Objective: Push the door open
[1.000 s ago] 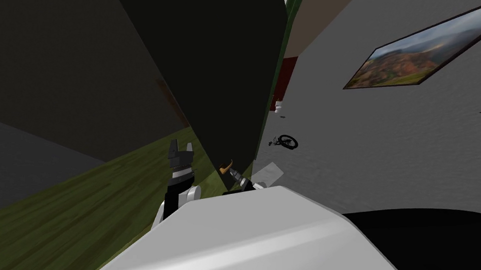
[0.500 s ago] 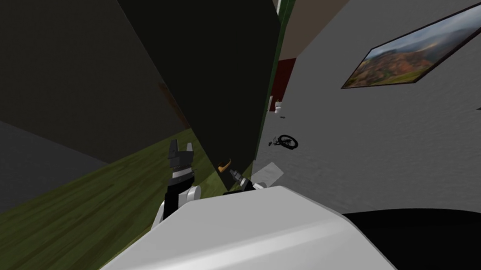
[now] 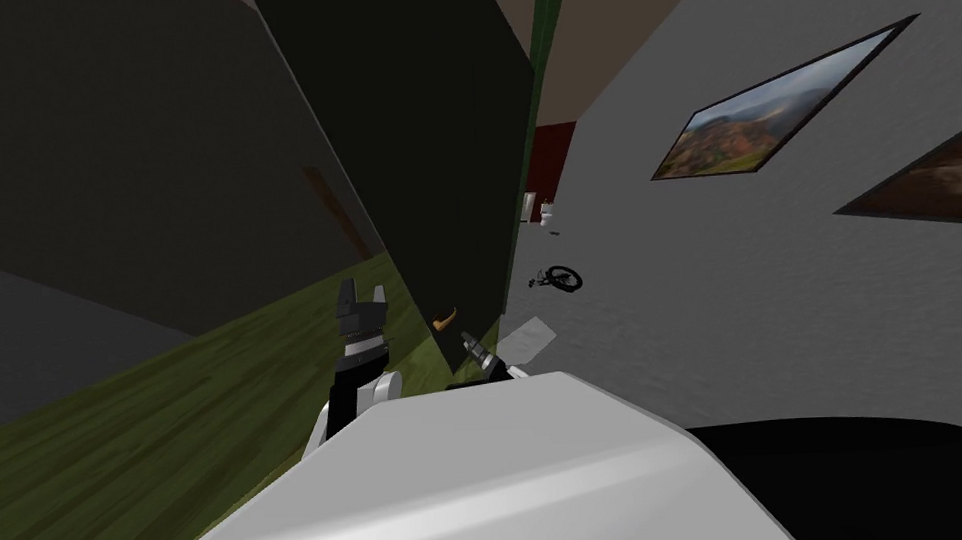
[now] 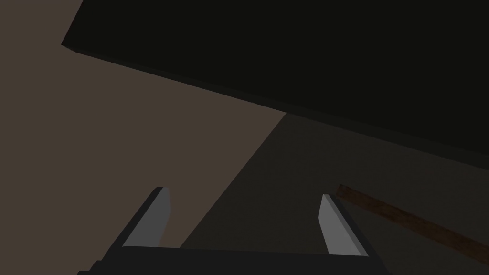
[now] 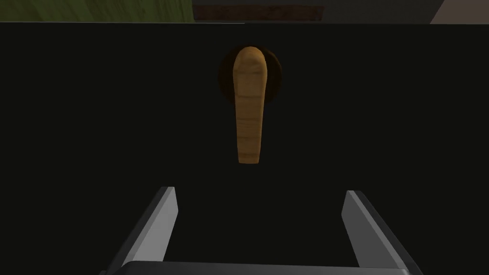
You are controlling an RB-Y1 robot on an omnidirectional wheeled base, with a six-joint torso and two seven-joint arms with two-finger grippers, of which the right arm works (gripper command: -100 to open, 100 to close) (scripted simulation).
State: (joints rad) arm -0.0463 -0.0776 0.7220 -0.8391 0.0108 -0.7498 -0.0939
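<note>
A dark door [image 3: 425, 154] stands ajar in front of me, its free edge [image 3: 519, 171] near me on the left. Low on its face is a tan lever handle [image 3: 443, 321]. In the right wrist view the handle [image 5: 249, 105] hangs straight ahead on the dark door face [image 5: 95, 143], just beyond my right gripper [image 5: 260, 210]. That gripper is open, with nothing between its fingers. In the head view the right gripper [image 3: 467, 340] sits just below the handle. My left gripper [image 3: 360, 304] is raised left of the door and is open [image 4: 243, 215].
To the right runs a grey wall [image 3: 770, 302] with two framed pictures [image 3: 773, 107] [image 3: 926, 181]. Past the door's edge are a small bicycle [image 3: 559, 277], a white object [image 3: 547, 215] and a red panel [image 3: 550, 155]. Greenish wood floor [image 3: 154, 423] spreads to the left.
My head view has shifted. The door, handle and wall picture have slid left, and a second framed picture has come in at the right edge. Both grippers keep their places before my chest.
</note>
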